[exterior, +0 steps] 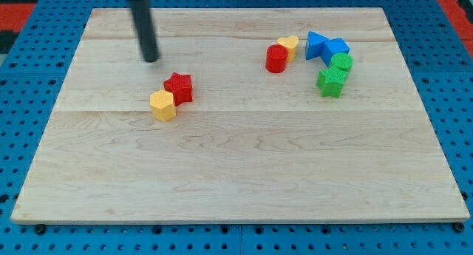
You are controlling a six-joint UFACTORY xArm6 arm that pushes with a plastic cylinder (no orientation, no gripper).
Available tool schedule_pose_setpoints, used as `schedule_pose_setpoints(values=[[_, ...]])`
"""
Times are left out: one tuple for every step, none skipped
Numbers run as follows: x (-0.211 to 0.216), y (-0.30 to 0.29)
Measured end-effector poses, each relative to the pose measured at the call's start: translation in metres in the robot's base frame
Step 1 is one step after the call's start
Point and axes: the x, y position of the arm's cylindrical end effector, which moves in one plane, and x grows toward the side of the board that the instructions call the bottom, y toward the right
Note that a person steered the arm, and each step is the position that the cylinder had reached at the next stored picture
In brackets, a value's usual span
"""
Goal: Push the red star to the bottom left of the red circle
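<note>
The red star (pixel 179 87) lies left of the board's middle, touching a yellow hexagon (pixel 162 105) at its lower left. The red circle (pixel 276 58) stands far to the right, near the view's top, touching a yellow heart (pixel 289 45). My tip (pixel 151 60) rests on the board up and to the left of the red star, a short gap away from it.
Right of the red circle is a cluster: a blue triangle (pixel 317 43), a blue block (pixel 336 47), a green circle (pixel 341 62) and a green star (pixel 330 82). The wooden board (pixel 236 166) sits on a blue pegboard.
</note>
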Motion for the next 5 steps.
schedule_pose_setpoints(values=[[0.027,-0.068],[0.055,-0.085],[0.066,-0.040],[0.070,0.029],[0.070,0.102]])
